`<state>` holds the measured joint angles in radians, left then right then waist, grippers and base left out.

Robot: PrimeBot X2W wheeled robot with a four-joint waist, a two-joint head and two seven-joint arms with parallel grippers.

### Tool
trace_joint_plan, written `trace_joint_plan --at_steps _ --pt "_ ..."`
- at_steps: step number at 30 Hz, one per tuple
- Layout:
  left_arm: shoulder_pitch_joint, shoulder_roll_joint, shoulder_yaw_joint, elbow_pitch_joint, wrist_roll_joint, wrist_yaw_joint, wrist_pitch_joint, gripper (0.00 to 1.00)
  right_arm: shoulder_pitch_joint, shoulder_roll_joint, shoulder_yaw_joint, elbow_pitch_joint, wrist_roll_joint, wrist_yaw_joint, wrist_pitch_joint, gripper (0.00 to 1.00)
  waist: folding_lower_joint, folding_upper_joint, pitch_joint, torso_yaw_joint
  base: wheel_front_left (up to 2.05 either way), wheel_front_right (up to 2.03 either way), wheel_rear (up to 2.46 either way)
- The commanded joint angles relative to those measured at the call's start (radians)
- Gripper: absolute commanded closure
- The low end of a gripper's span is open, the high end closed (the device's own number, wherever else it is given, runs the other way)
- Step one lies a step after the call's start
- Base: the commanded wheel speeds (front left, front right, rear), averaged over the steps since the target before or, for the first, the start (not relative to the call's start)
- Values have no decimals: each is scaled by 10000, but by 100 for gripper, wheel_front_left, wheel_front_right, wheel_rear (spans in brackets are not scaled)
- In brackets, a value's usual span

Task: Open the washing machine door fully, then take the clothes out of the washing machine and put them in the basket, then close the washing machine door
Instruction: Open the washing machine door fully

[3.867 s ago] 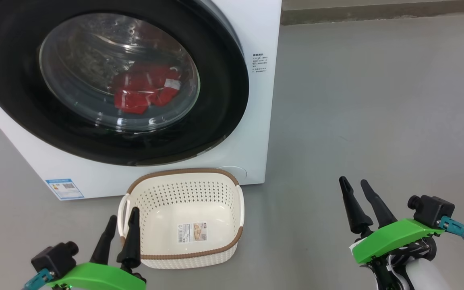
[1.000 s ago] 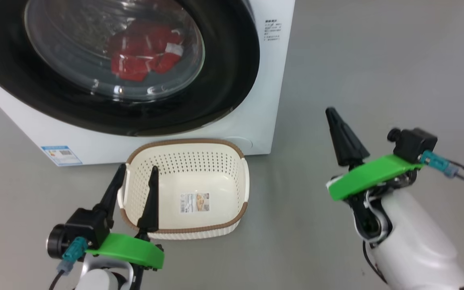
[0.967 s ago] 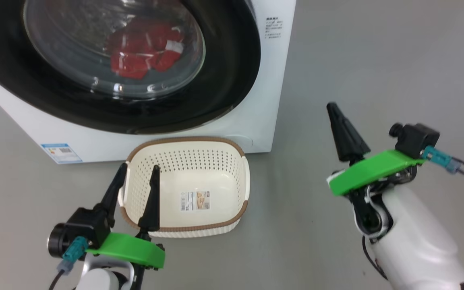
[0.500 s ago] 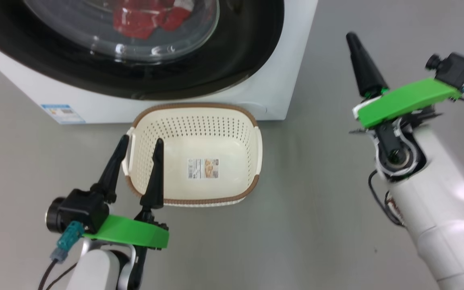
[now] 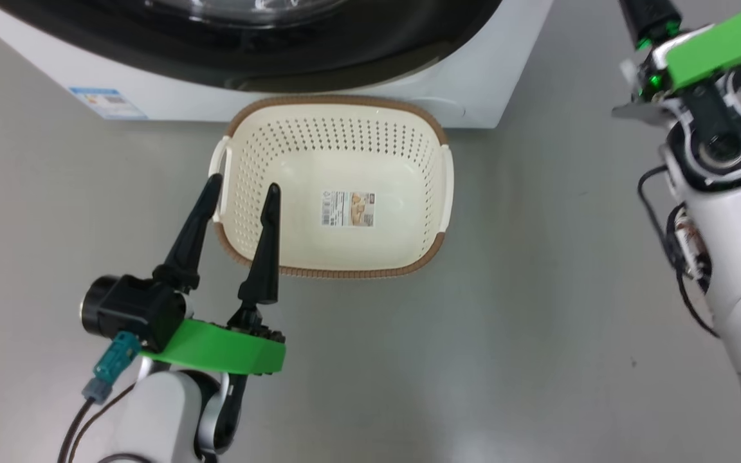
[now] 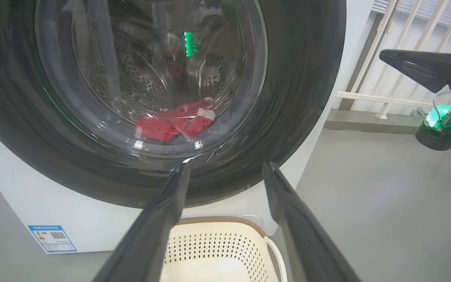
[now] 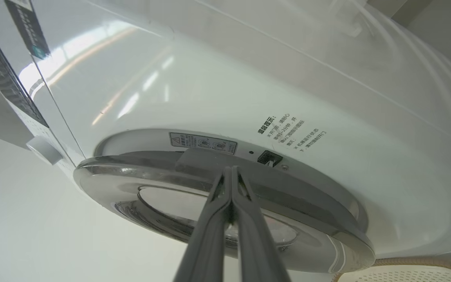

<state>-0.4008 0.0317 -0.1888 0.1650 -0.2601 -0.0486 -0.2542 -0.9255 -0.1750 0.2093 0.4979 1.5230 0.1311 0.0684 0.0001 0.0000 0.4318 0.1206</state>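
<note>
The washing machine (image 6: pixel 33 203) is a white front-loader, and the black-rimmed washing machine door (image 6: pixel 303 98) lies against its front. Red clothes (image 6: pixel 174 123) show through the glass, low in the drum. The cream basket (image 5: pixel 332 101) sits on the floor right before the machine, with nothing but a label in it. My left gripper (image 5: pixel 242 185) is open, hovering over the basket's near left corner. My right gripper (image 7: pixel 231 169) is shut on nothing, its tip close to the door's (image 7: pixel 327 219) silvery side edge; whether it touches I cannot tell. In the left wrist view the right gripper (image 6: pixel 384 58) points at the machine's right side.
Bare grey floor (image 5: pixel 538 308) spreads to the right of and in front of the basket. A white railing (image 6: pixel 386 98) and a wall stand beyond the machine's right side. A blue label (image 5: pixel 108 103) marks the machine's lower front.
The head camera has tilted down, so machine and basket slid up the picture. My right arm has risen and reached forward beside the machine's right side. The left gripper stays open by the basket.
</note>
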Motion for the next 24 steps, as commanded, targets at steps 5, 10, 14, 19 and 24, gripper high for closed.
trace_joint_plan --at_steps 5,10,14,19,24 --pt "-305 185 159 -367 -29 95 -76 0 -831 10 -172 -263 845 -4 996 100 0 0 652 324 0 0 0" --pt "-421 185 9 -370 -112 108 -76 0 -1373 -54 -347 -145 1322 -4 1775 100 -1 0 933 449 0 0 0" --pt "-501 185 -121 -329 -216 125 -76 0 -1729 -100 -557 91 1665 -4 2273 100 -1 0 1089 565 0 0 0" --pt "-542 185 -232 -268 -239 140 -76 0 -1994 -119 -710 224 1963 -4 2823 100 -1 0 1216 659 0 0 0" --pt "-596 185 -267 -228 -164 144 -76 0 -2243 -166 -843 175 2100 -4 3361 100 -1 0 1377 734 0 0 0"
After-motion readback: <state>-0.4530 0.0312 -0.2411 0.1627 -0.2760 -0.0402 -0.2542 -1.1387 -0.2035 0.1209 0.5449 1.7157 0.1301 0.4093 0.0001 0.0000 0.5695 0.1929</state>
